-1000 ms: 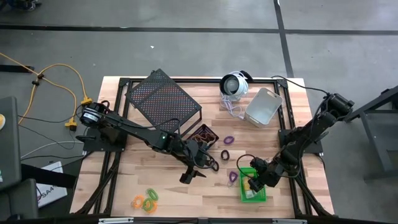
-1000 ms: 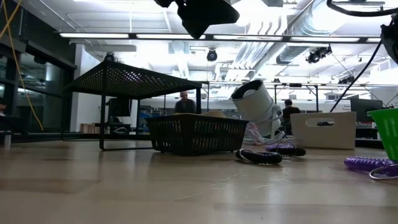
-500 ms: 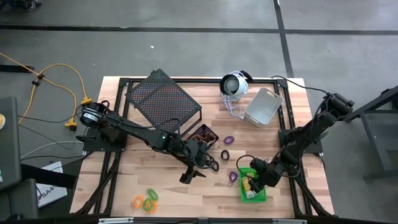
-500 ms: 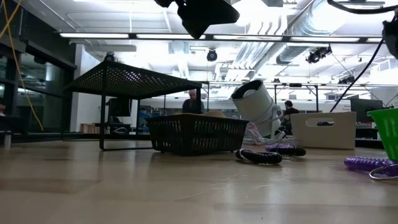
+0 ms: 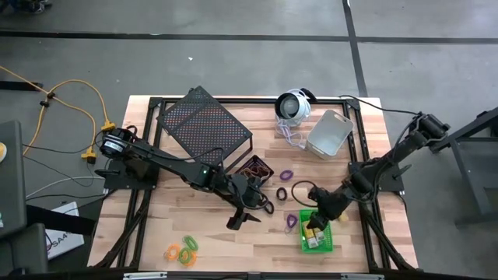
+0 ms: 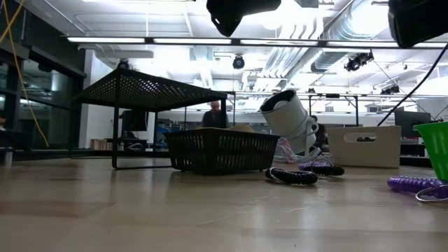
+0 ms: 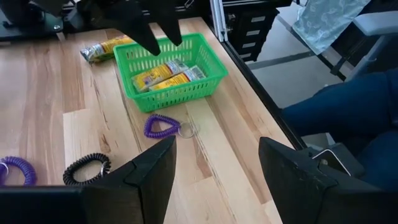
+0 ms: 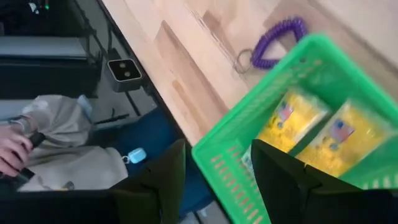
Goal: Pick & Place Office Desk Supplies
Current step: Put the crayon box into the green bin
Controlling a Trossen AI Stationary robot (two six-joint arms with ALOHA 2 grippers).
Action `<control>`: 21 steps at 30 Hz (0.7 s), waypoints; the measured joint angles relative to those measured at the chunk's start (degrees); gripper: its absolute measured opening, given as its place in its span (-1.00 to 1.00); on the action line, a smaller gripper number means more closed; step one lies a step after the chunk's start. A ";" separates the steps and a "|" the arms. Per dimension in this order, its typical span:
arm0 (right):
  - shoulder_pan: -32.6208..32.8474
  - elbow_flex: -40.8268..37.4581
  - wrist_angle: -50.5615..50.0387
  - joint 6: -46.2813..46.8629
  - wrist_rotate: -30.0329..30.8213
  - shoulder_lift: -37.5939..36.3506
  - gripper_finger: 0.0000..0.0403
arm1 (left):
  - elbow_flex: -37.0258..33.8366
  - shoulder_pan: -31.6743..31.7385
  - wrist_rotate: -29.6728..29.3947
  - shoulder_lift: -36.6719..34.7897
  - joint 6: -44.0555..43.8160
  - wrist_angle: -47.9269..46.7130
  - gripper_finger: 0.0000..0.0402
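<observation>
A green bin (image 5: 317, 237) (image 7: 171, 71) near the table's front right holds yellow packets (image 8: 292, 118). One more yellow packet (image 7: 106, 48) lies on the table beside it. My right gripper (image 5: 313, 224) (image 8: 217, 180) hangs open just above the bin's rim, with nothing between its fingers. A purple loop (image 5: 292, 221) (image 7: 163, 124) lies left of the bin. A black loop (image 5: 282, 193) and another purple loop (image 5: 286, 175) lie farther back. My left gripper (image 5: 241, 218) (image 7: 214, 180) hovers open above the table's middle. Orange and green loops (image 5: 183, 249) lie at the front left.
A black bin (image 5: 254, 167) stands beside the big black mesh rack (image 5: 204, 124). A grey bin (image 5: 328, 132) and a round white device with a cord (image 5: 293, 105) sit at the back right. A person's hand (image 8: 12, 149) shows beyond the table's edge.
My right gripper has risen from the green bin and drawn a little toward the far edge, rolling its wrist as it went. It has stayed open, and the packets have stayed in the bin.
</observation>
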 joint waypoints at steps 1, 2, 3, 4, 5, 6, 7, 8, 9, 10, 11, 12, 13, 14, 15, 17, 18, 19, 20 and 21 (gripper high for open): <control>-0.32 0.01 -0.19 -1.18 -0.02 -0.09 -0.15 | 0.00 0.00 0.02 0.00 0.00 -0.01 0.11; -0.58 -0.01 -0.28 -2.30 -0.02 -0.12 -0.15 | 0.00 0.00 0.02 0.00 0.00 -0.01 0.11; -0.85 0.01 -0.40 -3.32 -0.04 -0.16 -0.15 | 0.00 0.00 0.02 0.00 0.00 -0.02 0.11; -1.00 0.01 -0.69 -4.06 -0.02 -0.18 -0.15 | 0.00 0.00 0.02 0.00 -0.01 0.00 0.11; -1.18 0.01 -1.14 -4.78 -0.04 -0.18 -0.15 | 0.00 0.00 0.02 0.00 -0.02 -0.02 0.11; -1.28 0.01 -1.37 -5.32 -0.02 -0.18 -0.15 | 0.00 0.00 0.04 0.00 -0.02 -0.04 0.11; -1.29 0.00 -1.33 -5.66 0.01 -0.18 -0.15 | 0.00 0.00 0.10 0.00 -0.02 -0.04 0.11; -1.29 0.00 -1.30 -6.19 0.19 -0.18 -0.15 | 0.00 0.00 0.21 0.00 -0.06 -0.02 0.11; -1.29 -0.01 -1.30 -6.70 0.55 -0.18 -0.15 | 0.00 0.00 0.22 0.00 -0.10 -0.02 0.11; -1.29 0.00 -1.31 -6.88 0.96 -0.18 -0.15 | 0.00 0.00 0.18 0.00 -0.15 -0.01 0.11; -1.26 0.00 -1.33 -6.91 1.26 -0.18 -0.15 | 0.00 0.00 0.17 0.00 -0.13 0.06 0.11; -1.26 -0.01 -1.33 -6.91 1.35 -0.18 -0.15 | 0.00 0.00 0.17 0.00 -0.15 0.11 0.11; -1.26 -0.01 -1.30 -6.93 1.41 -0.18 -0.15 | 0.00 0.00 0.15 0.00 -0.15 0.11 0.11; -1.26 -0.01 -1.32 -7.06 1.42 -0.18 -0.15 | 0.00 0.02 0.15 0.00 -0.15 0.11 0.11; -1.26 -0.01 -1.38 -7.86 1.47 -0.18 -0.15 | 0.00 0.07 0.14 0.00 -0.13 0.11 0.11; -0.90 -0.01 -1.36 -9.89 2.18 -0.18 -0.15 | 0.00 0.07 0.13 0.00 -0.15 0.12 0.11; -0.62 0.01 -1.48 -10.59 3.27 -0.18 -0.15 | 0.00 0.07 0.11 0.00 -0.13 0.13 0.11; -0.34 0.00 -1.80 -11.20 4.44 -0.18 -0.15 | 0.00 0.07 0.11 0.00 -0.14 0.11 0.11; -0.02 0.01 -2.47 -11.48 5.53 -0.27 -0.15 | 0.00 0.07 0.08 0.00 -0.13 0.11 0.11; 0.34 -0.01 -3.85 -11.51 6.28 -0.52 -0.15 | 0.00 0.07 0.07 0.00 -0.13 0.13 0.11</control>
